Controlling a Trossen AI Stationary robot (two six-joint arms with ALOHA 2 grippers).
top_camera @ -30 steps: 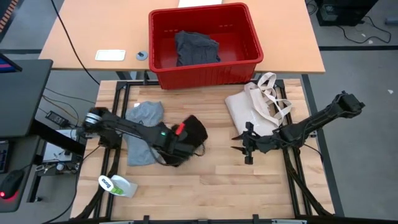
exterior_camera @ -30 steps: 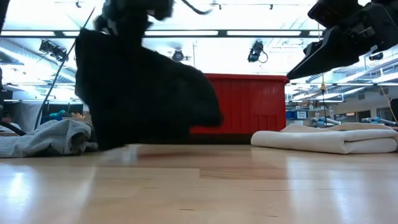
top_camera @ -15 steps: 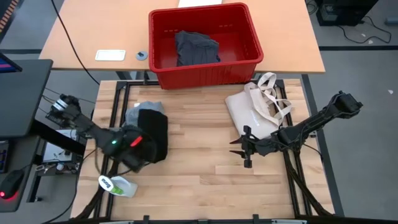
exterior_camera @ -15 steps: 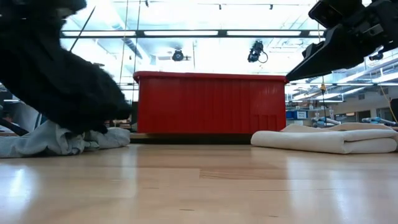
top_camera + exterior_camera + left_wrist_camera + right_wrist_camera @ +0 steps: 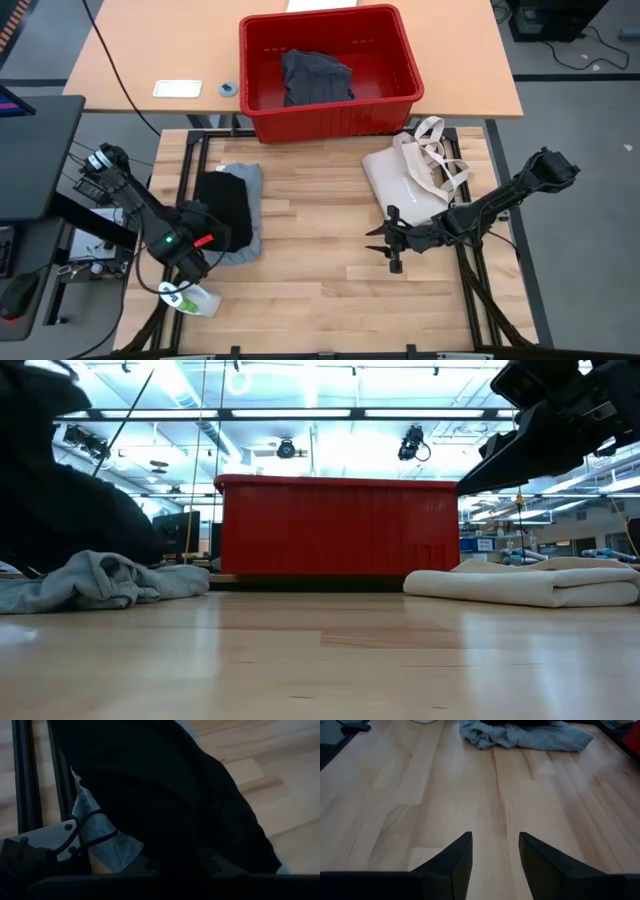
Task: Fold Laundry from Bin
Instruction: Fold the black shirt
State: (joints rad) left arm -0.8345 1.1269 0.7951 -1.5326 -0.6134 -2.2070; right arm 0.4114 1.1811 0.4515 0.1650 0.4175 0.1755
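While the left gripper (image 5: 197, 262) clamps the black garment (image 5: 224, 205) draped over the grey T-shirt (image 5: 243, 246), both folded, the right gripper (image 5: 380, 243) hovers spread and empty, and another garment (image 5: 315, 77) waits in the bin (image 5: 262, 120), so folding looks well under way

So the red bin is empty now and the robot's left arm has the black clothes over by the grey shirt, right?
Not quite. The high view shows the red bin is not empty: a dark grey garment lies inside. The rest holds: the left gripper has the black garment by the grey T-shirt.
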